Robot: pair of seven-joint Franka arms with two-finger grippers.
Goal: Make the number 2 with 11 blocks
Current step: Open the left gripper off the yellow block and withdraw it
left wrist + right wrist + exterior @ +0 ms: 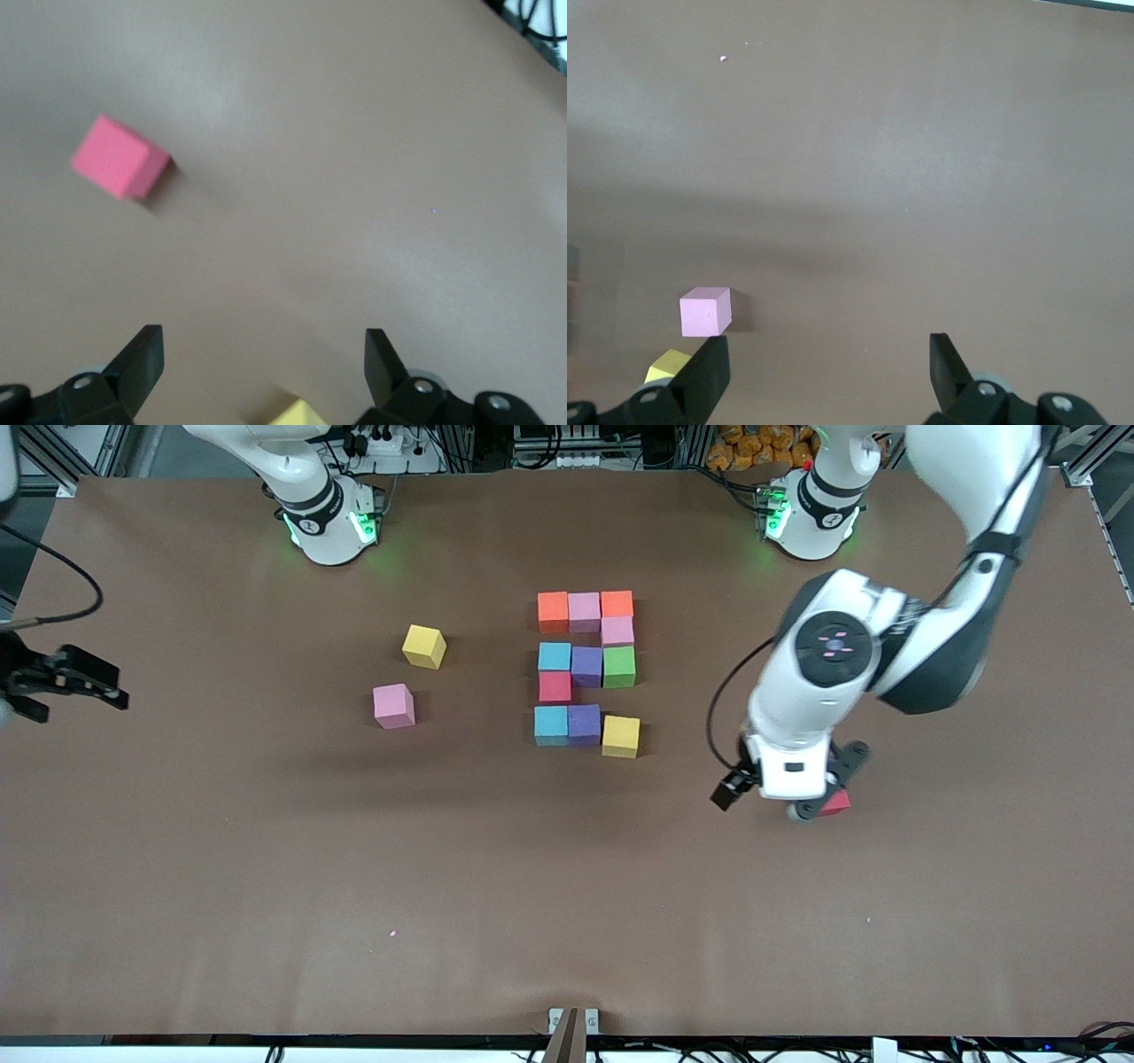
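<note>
Number 2: you have the number 2 point(586, 674) laid flat mid-table, built of abutting cubes; its long axis runs from the robots' bases toward the front camera, with the top row nearest the bases.
Top row: orange, pink, orange, with a pink cube under the end toward the left arm.
Middle row: light blue, purple, green, with a red cube under the light blue.
Bottom row: light blue, purple, then a yellow cube sitting slightly nearer the camera than its neighbours.
Loose blocks: you see a yellow block point(424, 646) and a pink block point(393, 706) toward the right arm's end, near each other but apart.
Red block: your red block point(835, 803) lies toward the left arm's end, partly hidden beneath the gripper.
Left gripper point(802, 802): fingers spread wide, holding nothing, high over the red block.
Right gripper point(75, 682): waiting at the table's edge, fingers wide, empty.
</note>
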